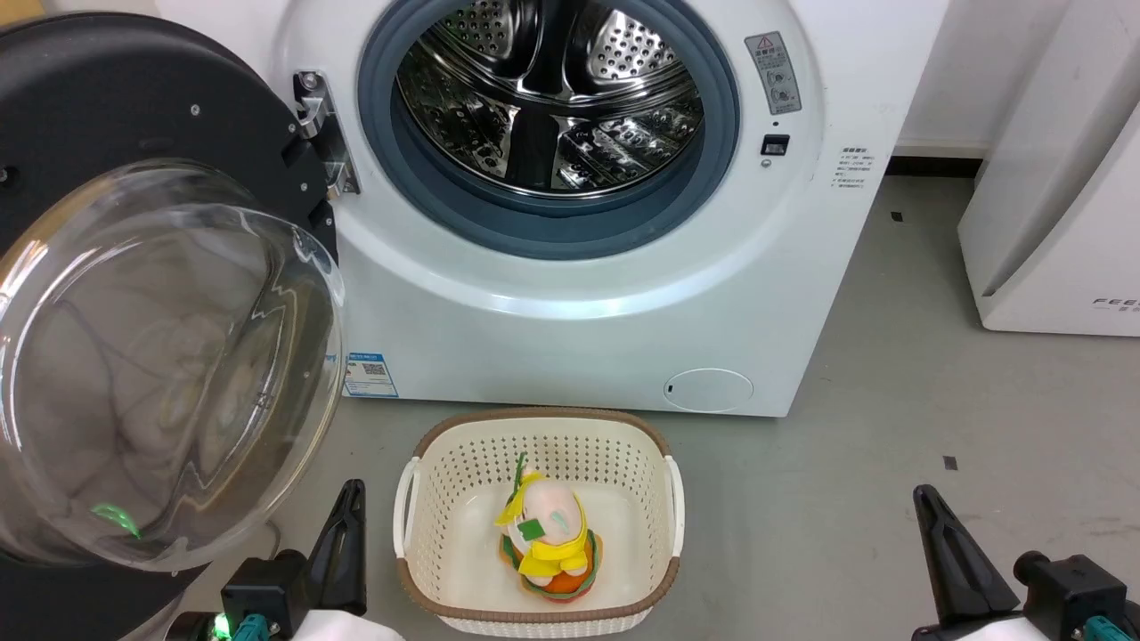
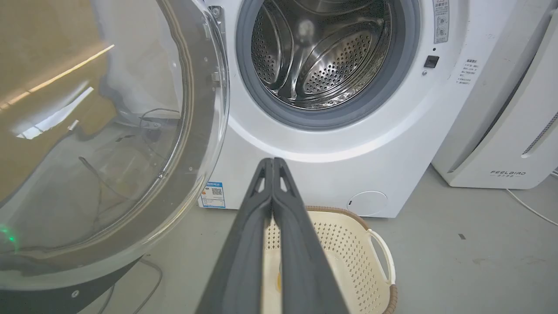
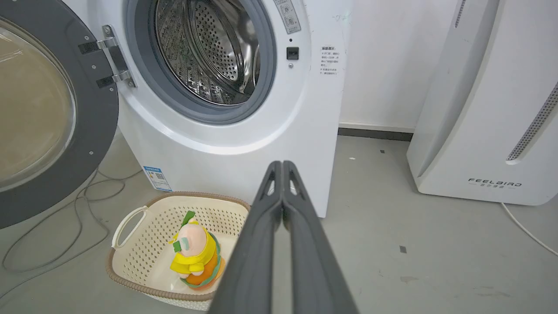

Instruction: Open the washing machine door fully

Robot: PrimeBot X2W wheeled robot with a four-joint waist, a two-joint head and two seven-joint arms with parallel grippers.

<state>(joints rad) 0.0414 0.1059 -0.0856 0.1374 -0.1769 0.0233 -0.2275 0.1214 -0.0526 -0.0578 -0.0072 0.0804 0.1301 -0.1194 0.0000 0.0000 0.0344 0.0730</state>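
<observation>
Two end effectors sat low in the head view, fingers pointing up. The left end effector (image 1: 350, 512) was at the lower left, near the left handle of the basket (image 1: 543, 417). The right end effector (image 1: 931, 516) was at the lower right, well apart from the basket. Each was clenched on nothing: its own wrist view showed the two dark fingers pressed together along their length. Neither touched the door or the machine.

The basket, cream, perforated and brown-rimmed, stood on the grey floor (image 1: 891, 445) just in front of the lower front edge of the washing machine (image 1: 579, 338). It held one plush toy (image 1: 545, 534), pink-faced and dressed in yellow, upright near the middle.

The washing machine door (image 1: 107, 107) stood swung out on its hinge (image 1: 321, 133) at the machine's left side, clear of the opening, inner face toward the head camera. Its black disc carried a clear domed glass bowl (image 1: 169, 356) showing reflections. The steel perforated drum (image 1: 552, 89) was exposed inside the grey-blue rubber ring (image 1: 552, 236). A white FEELBIRD appliance (image 1: 1051, 223) stood on the floor to the machine's right.
</observation>
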